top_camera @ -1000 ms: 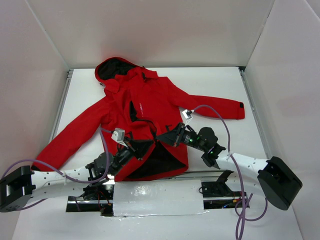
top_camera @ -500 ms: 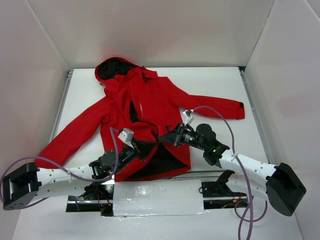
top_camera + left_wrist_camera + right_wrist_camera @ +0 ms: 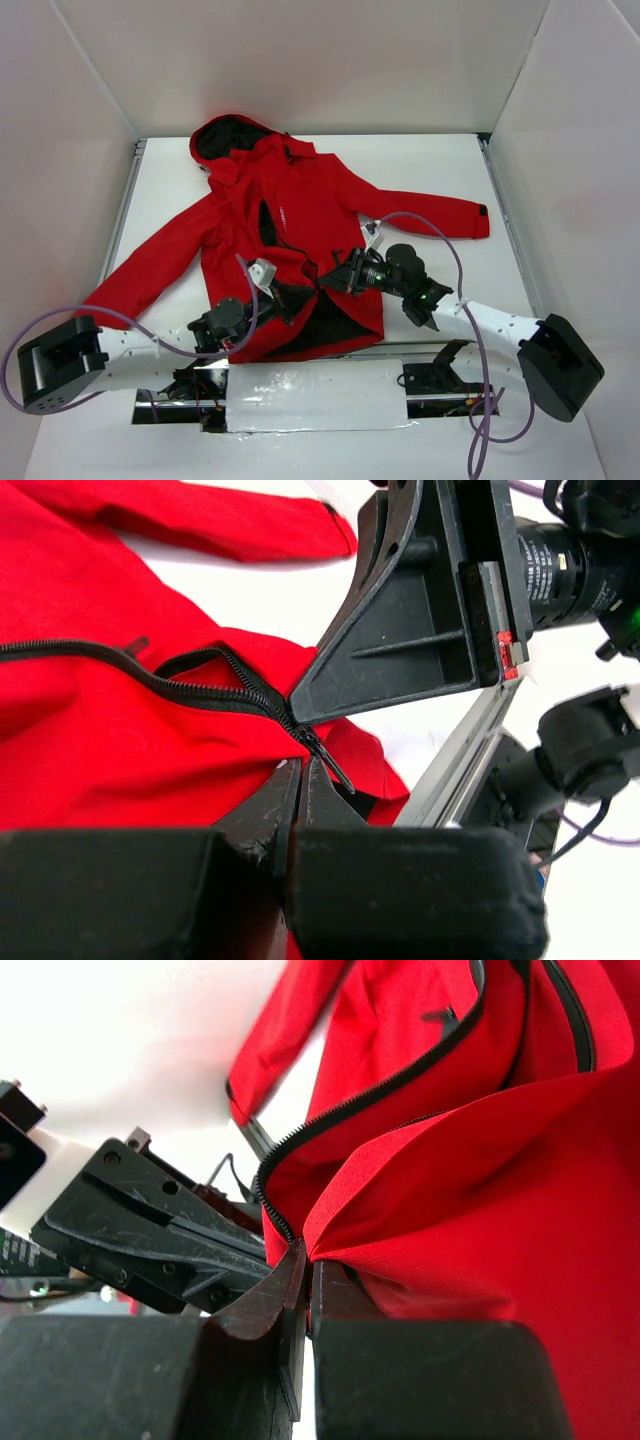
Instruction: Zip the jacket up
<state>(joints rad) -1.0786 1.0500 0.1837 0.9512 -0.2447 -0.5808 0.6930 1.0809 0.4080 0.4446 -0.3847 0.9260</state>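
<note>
— On white table (image 3: 430,170), red hooded jacket (image 3: 290,215) spread, hood toward far wall, hem gaping
— Jaws?
— At left gripper (image 3: 303,770), pressed together on lower end of black front zipper (image 3: 200,687); at right gripper (image 3: 307,1257), pinching red front edge beside it

Left gripper (image 3: 302,778) and right gripper (image 3: 308,1268) close together, jaws pinched closed

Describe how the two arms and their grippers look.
The left arm and right arm have white perforated links, black joint blocks and purple cables. The left gripper and right gripper are black, with flat wedge-shaped fingers. A green light glows on the right arm.
</note>
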